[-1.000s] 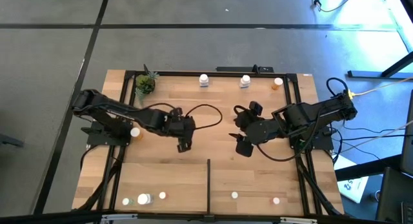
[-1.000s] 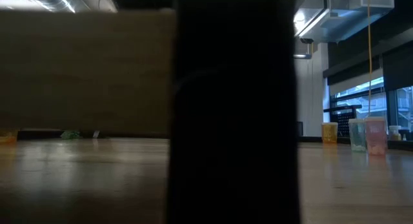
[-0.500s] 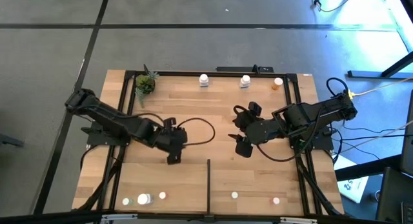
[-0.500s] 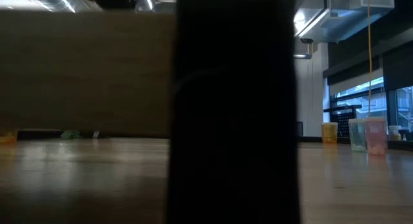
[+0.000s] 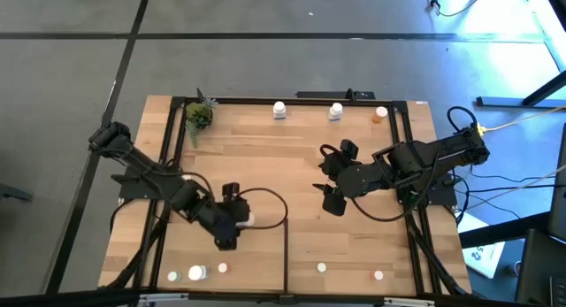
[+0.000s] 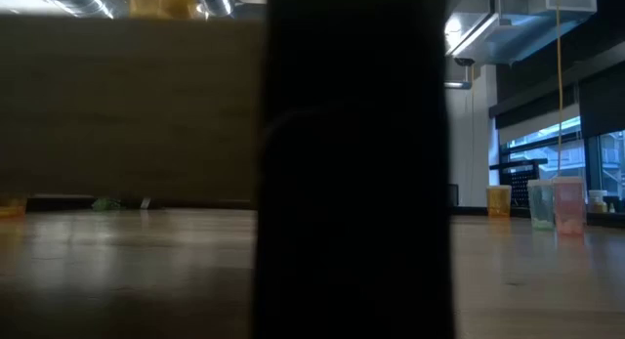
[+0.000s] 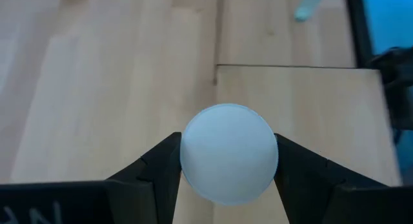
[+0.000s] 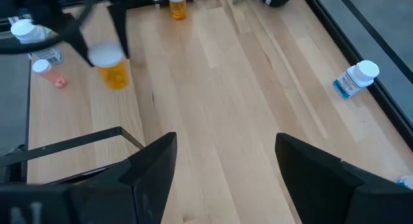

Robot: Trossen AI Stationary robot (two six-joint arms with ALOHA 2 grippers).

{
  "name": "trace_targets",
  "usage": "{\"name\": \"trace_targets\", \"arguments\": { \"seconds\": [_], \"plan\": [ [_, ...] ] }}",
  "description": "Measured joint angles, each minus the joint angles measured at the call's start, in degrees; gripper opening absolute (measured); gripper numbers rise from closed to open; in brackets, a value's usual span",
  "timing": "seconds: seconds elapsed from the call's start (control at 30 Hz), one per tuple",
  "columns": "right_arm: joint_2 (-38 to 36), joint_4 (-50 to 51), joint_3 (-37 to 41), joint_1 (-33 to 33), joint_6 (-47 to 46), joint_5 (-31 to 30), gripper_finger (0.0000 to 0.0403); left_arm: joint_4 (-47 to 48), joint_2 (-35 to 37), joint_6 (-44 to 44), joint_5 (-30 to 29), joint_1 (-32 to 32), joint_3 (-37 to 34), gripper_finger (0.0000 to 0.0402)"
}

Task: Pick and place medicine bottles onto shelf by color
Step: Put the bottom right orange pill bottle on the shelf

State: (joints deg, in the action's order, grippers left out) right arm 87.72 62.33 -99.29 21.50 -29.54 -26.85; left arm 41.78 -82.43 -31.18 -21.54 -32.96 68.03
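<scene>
from above, the left gripper (image 5: 232,236) hung low over the shelf (image 5: 265,157), just left of the thin black divider strip (image 5: 286,252), near the front row of tiny bottles (image 5: 196,272); a white cap (image 5: 249,221) peeked out beside it. the right gripper (image 5: 332,190) sat out over the middle of the planks, jaws wide apart with nothing between them. along the back edge stood two white bottles (image 5: 279,110) and an orange bottle (image 5: 380,115), with the small potted plant (image 5: 199,116) in the back left corner. down at table height, a broad dark post (image 6: 356,163) blocked the middle, and an orange bottle body (image 6: 162,0) showed at the top edge, well above the boards; the fingers on it couldn't be made out there. over to the left wrist: the two dark fingers (image 7: 152,169) were clamped on a round white cap (image 7: 229,153), held over the wood right at the divider's end. and the right wrist: its own fingers (image 8: 151,162) stood spread over bare planks, while farther off the other arm held the orange bottle with the white cap (image 8: 114,67) in the air, a white bottle (image 8: 355,79) standing upright by the black frame.
</scene>
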Motion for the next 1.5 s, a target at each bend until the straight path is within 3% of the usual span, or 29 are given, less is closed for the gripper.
{"name": "trace_targets", "arguments": {
  "seconds": [0.33, 0.77, 1.5],
  "plan": [
    [0.0, 0.0, 0.0, 0.0, 1.12, 1.01, 0.0264, -5.82, -0.7, 0.27, -0.38, -4.4, 0.02, 0.0197],
    [0.0, -10.23, 0.0, 3.47, 18.56, 19.42, 0.0264, -9.73, -5.95, 3.36, -1.39, -8.53, 0.04, 0.0197],
    [0.0, -13.21, -0.02, 9.45, 24.75, 24.01, 0.0264, -19.75, -13.94, 6.39, 2.82, -9.44, 0.07, 0.0197]
  ]
}}
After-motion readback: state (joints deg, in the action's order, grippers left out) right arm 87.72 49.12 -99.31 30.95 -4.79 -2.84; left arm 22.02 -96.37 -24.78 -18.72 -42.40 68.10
